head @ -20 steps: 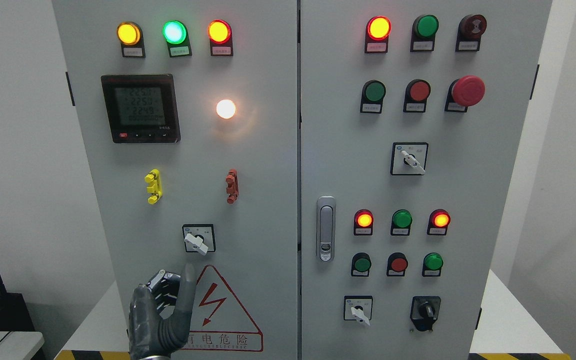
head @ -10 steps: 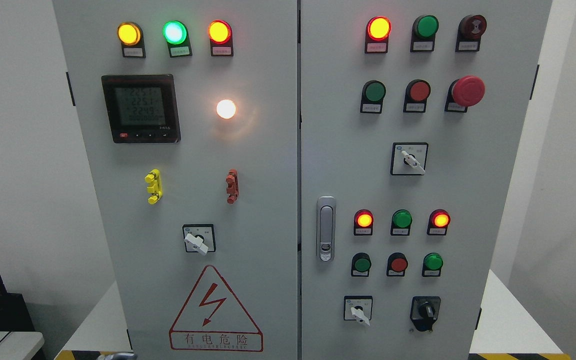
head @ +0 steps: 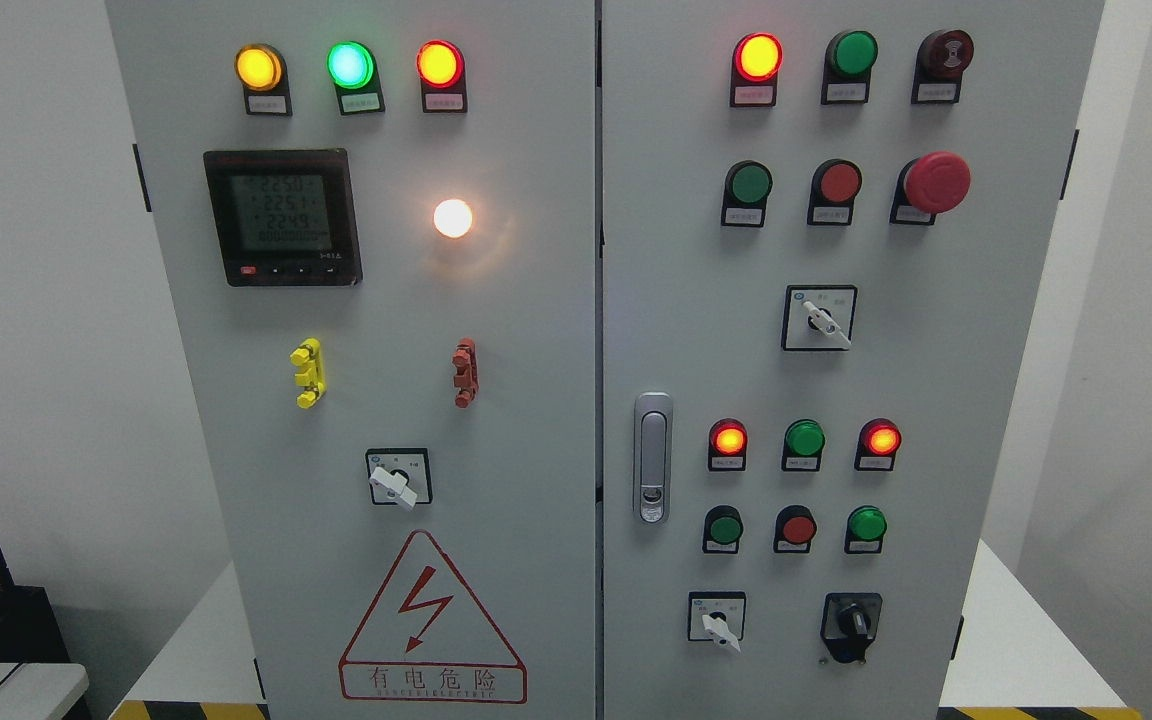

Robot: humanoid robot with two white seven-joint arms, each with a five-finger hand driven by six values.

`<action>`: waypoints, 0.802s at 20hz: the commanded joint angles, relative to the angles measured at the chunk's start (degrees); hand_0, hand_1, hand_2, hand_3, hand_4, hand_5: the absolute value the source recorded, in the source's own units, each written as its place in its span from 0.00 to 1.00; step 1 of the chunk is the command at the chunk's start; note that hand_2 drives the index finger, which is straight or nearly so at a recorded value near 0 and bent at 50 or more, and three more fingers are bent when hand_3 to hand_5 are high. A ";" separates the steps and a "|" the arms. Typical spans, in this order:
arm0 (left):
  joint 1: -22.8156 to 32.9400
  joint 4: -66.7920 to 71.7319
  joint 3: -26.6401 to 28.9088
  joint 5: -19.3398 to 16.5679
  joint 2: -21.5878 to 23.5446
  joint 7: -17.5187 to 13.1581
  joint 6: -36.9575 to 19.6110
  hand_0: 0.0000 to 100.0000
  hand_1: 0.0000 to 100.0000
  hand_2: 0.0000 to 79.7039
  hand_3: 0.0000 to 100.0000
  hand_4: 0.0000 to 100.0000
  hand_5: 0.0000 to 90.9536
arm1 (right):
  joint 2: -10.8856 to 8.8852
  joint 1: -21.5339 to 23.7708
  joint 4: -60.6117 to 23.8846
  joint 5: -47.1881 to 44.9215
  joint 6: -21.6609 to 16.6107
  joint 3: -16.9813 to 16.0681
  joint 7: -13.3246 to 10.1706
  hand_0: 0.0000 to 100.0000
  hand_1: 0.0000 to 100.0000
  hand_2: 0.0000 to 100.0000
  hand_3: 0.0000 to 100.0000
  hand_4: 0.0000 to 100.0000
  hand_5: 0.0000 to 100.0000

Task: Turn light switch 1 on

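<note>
A grey two-door control cabinet (head: 536,330) fills the head view. On its left door a white rotary switch (head: 395,484) sits on a black-framed plate above the red warning triangle (head: 431,620), its handle pointing down to the right. Above it a round white lamp (head: 452,218) glows brightly. Neither of my hands shows in the view.
The left door also carries three lit lamps (head: 348,65), a digital meter (head: 282,216), and yellow (head: 306,372) and red (head: 464,372) clips. The right door has a latch handle (head: 652,456), push buttons, a red mushroom button (head: 936,181) and more rotary switches (head: 820,318).
My left hand, which was raised below the white rotary switch a second ago, has dropped out of view at the bottom edge. The switch handle and the lamps look unchanged.
</note>
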 commanded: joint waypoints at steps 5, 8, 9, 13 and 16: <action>2.85 50.52 8.22 0.12 6.69 -7.05 -0.05 0.29 0.23 0.13 0.11 0.15 0.00 | -0.04 0.00 0.00 -1.41 0.00 0.97 -0.01 0.12 0.39 0.00 0.00 0.00 0.00; 2.76 58.08 -4.79 0.03 6.87 -7.75 -0.05 0.32 0.21 0.02 0.00 0.03 0.00 | -0.04 0.00 0.00 -1.41 0.00 0.97 -0.01 0.12 0.39 0.00 0.00 0.00 0.00; 2.76 60.28 -10.67 0.03 6.87 -7.66 -0.05 0.32 0.21 0.00 0.00 0.01 0.00 | -0.04 0.00 0.00 -1.41 0.00 0.97 -0.01 0.12 0.39 0.00 0.00 0.00 0.00; 1.09 62.21 -22.89 0.21 3.53 -5.73 0.04 0.35 0.15 0.00 0.00 0.00 0.00 | -0.04 0.00 0.00 -1.41 0.00 0.97 -0.01 0.12 0.39 0.00 0.00 0.00 0.00; -1.28 62.39 -25.26 -0.32 1.51 -0.45 0.74 0.37 0.12 0.00 0.00 0.00 0.00 | 0.05 0.00 0.00 -1.41 0.00 0.97 -0.01 0.12 0.39 0.00 0.00 0.00 0.00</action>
